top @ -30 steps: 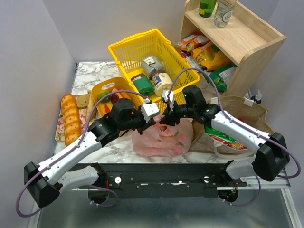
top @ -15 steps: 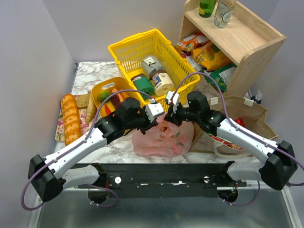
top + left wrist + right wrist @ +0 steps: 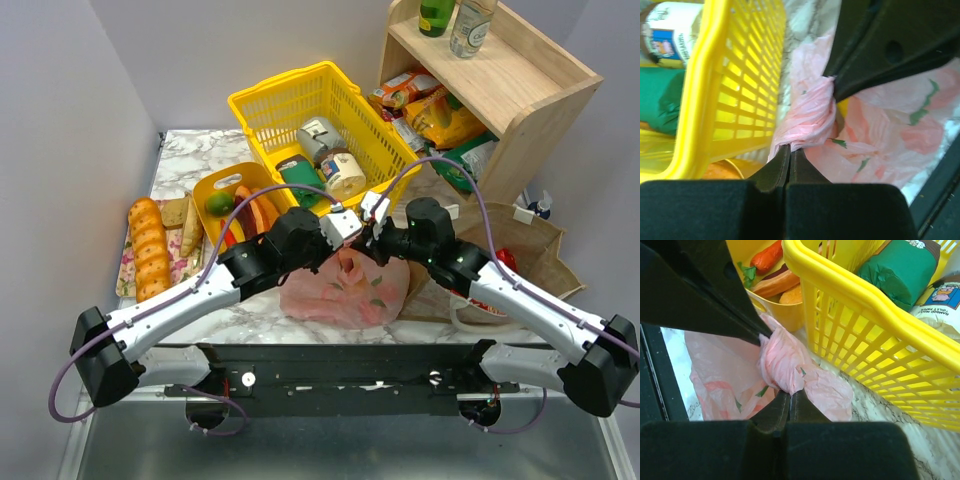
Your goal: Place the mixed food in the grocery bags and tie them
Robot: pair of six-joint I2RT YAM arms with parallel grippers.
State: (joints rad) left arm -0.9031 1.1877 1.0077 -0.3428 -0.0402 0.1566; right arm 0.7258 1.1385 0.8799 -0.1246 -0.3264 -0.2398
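1. Left gripper (image 3: 789, 151): jaws pressed together, pinching a thin twisted strand of the pink bag (image 3: 812, 114). The strand runs from the tips up into a tight wrapped bunch at the bag's neck.
2. Right gripper (image 3: 790, 397): jaws also closed, clamped on a tail of film coming off the same bunch.
3. In the top view the two grippers meet almost tip to tip over the bag, just beside the near wall of the yellow mesh basket (image 3: 262, 108).
4. Compared with a second ago, both wrists have moved away from the arm bases and to the right, toward the basket. The right jaws were apart then and are now shut. The bag's neck is drawn up tighter.
5. The pink bag is thin and translucent with green marks, and lies on the marble table (image 3: 190, 150) between the arms. Its body is slack and lumpy. I cannot tell what is inside.
6. The brown paper bag (image 3: 525, 240) sits behind and under the right arm, with the crisp packet (image 3: 478, 292) at its mouth.
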